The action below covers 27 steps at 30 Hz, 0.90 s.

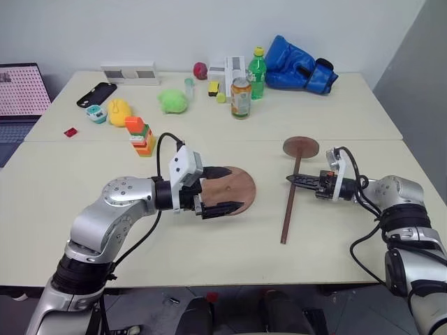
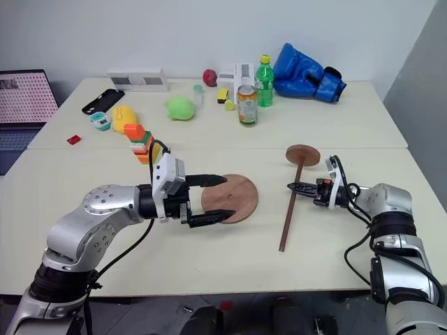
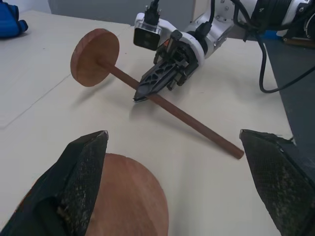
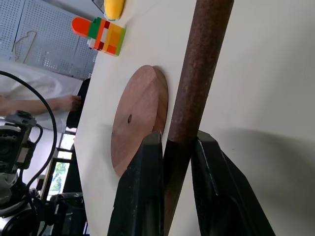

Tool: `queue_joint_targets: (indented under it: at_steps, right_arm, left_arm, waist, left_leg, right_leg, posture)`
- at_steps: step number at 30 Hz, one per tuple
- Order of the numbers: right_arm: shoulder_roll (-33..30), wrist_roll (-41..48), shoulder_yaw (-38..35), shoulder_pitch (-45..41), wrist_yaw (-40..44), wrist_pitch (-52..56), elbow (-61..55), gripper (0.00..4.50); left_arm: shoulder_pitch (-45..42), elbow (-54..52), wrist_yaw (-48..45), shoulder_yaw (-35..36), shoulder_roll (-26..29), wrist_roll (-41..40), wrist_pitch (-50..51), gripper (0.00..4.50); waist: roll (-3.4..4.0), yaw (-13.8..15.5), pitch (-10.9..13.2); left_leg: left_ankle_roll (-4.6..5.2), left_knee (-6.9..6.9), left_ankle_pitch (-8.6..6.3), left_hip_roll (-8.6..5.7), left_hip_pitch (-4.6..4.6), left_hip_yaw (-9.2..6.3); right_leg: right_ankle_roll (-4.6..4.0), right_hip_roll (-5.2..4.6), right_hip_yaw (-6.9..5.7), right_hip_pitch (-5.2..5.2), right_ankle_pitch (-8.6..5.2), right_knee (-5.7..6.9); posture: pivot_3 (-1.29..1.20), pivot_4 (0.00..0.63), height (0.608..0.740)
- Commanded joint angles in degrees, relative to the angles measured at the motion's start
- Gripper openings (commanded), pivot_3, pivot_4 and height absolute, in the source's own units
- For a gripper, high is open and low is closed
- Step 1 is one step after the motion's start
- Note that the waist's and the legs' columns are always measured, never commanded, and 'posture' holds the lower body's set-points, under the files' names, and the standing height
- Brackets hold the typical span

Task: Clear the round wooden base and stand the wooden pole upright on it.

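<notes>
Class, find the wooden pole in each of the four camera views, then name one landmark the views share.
Left eye view: wooden pole lies right of centre on the table.
Right eye view: wooden pole, right of centre.
Left wrist view: runs diagonally across the middle.
Right wrist view: fills the centre, clamped.
Shared landmark: the round wooden base.

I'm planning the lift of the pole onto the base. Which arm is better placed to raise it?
The right. Its gripper is shut on the wooden pole, fingers clamping the rod as it lies on the table. The left gripper hangs open over the round wooden base, well placed to steady it.
</notes>
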Motion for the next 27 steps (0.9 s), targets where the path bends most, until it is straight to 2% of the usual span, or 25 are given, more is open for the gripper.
queue_joint_targets:
  at_steps: [1,3,5,8,11,12,14,19,27]
  right_arm:
    - [-2.0,1.0,-0.7,-0.1,1.0,-1.3,-10.6,0.38]
    - [-0.6,3.7,-3.1,-1.6,-1.8,-1.0,-20.9,0.36]
    - [3.2,6.2,-5.6,-5.2,-7.8,-1.6,-30.6,0.34]
    - [10.1,6.9,-7.1,-8.8,-16.5,-5.3,-39.2,0.34]
    - [16.4,3.9,-3.5,-9.4,-21.3,-11.9,-45.6,0.34]
    - [17.0,-0.7,1.2,-7.8,-21.1,-17.5,-47.2,0.34]
    - [17.8,-5.9,6.4,-5.2,-20.7,-24.3,-48.2,0.34]
    - [22.4,-12.0,11.8,0.2,-23.2,-34.6,-45.1,0.34]
    - [25.7,-16.1,14.3,2.9,-24.8,-41.0,-40.8,0.34]
  left_arm:
    - [0.4,0.7,1.2,3.5,-2.6,0.7,-6.6,4.50]
    - [3.5,0.0,4.2,6.9,-4.4,0.4,-9.3,4.50]
    - [8.8,-3.7,6.4,9.4,-4.5,0.9,-9.7,4.50]
    - [16.3,-8.3,9.6,11.9,-5.9,-0.3,-9.4,4.50]
    - [24.4,-11.2,11.7,14.2,-7.9,-0.3,-11.8,4.50]
    - [27.6,-11.8,11.3,14.6,-8.4,0.9,-14.4,4.50]
    - [31.3,-12.0,11.4,14.8,-9.1,2.4,-17.4,4.50]
    - [37.7,-12.6,14.8,14.8,-12.0,3.4,-19.6,4.50]
    - [38.5,-14.2,17.0,12.4,-13.8,4.2,-21.4,4.50]
  waist:
    - [0.00,0.0,0.0]
    - [0.04,0.2,0.0]
    - [0.06,-0.5,0.0]
    - [0.09,-1.3,0.0]
    - [0.06,-0.8,0.0]
    - [0.07,-0.7,0.0]
    - [0.04,-0.1,0.0]
    - [0.03,1.2,0.0]
    - [0.05,0.8,0.0]
  left_leg:
    - [0.00,0.00,0.00,0.00,0.00,0.00]
    - [0.00,0.01,0.00,0.01,-0.03,-0.01]
    - [-0.01,0.00,0.01,0.06,-0.10,0.04]
    - [0.00,-0.11,0.00,0.17,-0.15,0.05]
    - [0.00,-0.07,0.00,0.20,-0.26,-0.04]
    - [0.00,-0.07,0.00,0.19,-0.27,-0.04]
    - [0.00,-0.06,0.00,0.13,-0.29,-0.05]
    - [-0.01,0.02,0.00,0.11,-0.29,0.01]
    - [-0.01,-0.04,0.00,0.06,-0.23,0.01]
  right_leg:
    - [0.00,0.00,0.00,0.00,0.00,0.00]
    - [0.00,-0.02,-0.01,-0.02,0.00,0.00]
    - [0.00,-0.03,0.05,-0.14,0.00,0.02]
    - [0.00,0.02,0.25,-0.44,0.00,0.24]
    - [-0.01,0.01,0.06,-0.51,-0.01,0.31]
    - [-0.01,0.01,0.05,-0.51,-0.01,0.30]
    - [-0.01,-0.07,0.03,-0.52,-0.01,0.30]
    - [0.01,-0.21,0.08,-0.46,0.00,0.25]
    - [0.00,-0.04,0.06,-0.46,0.00,0.28]
  posture:
    - [0.00,0.150,0.740]
    - [0.00,0.150,0.740]
    - [0.00,0.150,0.740]
    - [0.00,0.150,0.740]
    - [0.00,0.150,0.740]
    - [0.00,0.150,0.740]
    - [0.00,0.150,0.740]
    - [0.00,0.150,0.740]
    - [0.00,0.150,0.740]
